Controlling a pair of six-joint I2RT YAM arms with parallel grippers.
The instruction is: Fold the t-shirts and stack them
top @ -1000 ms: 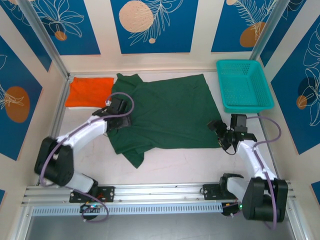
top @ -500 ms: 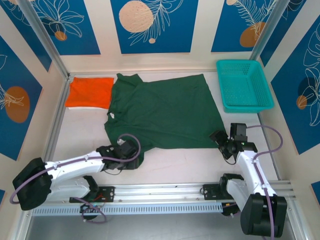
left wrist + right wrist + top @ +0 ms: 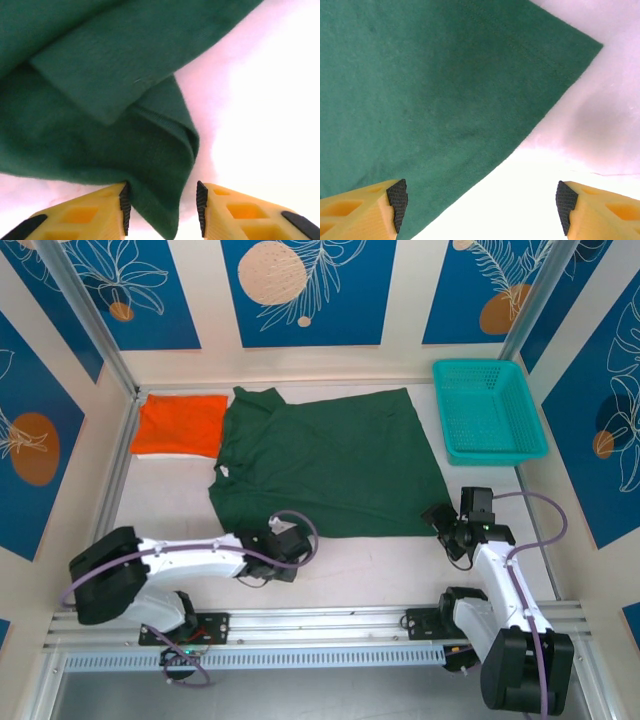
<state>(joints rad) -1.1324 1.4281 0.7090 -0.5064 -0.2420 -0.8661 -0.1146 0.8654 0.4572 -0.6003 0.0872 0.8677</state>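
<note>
At the near edge of the bench [image 3: 380,575], the left tool [image 3: 161,200] is set narrowly spread astride the bunched sleeve [image 3: 165,150] of the dark green t-shirt [image 3: 330,465], not yet pinching it. The right tool [image 3: 480,200] is held wide over that shirt's near right corner; one layer alone may be nipped and the fold skewed. The folded orange t-shirt [image 3: 180,425] is noted at the far left corner, and the teal basket [image 3: 497,456] at the far right is found empty.

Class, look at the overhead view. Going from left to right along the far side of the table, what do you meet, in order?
orange t-shirt → dark green t-shirt → teal basket
</note>
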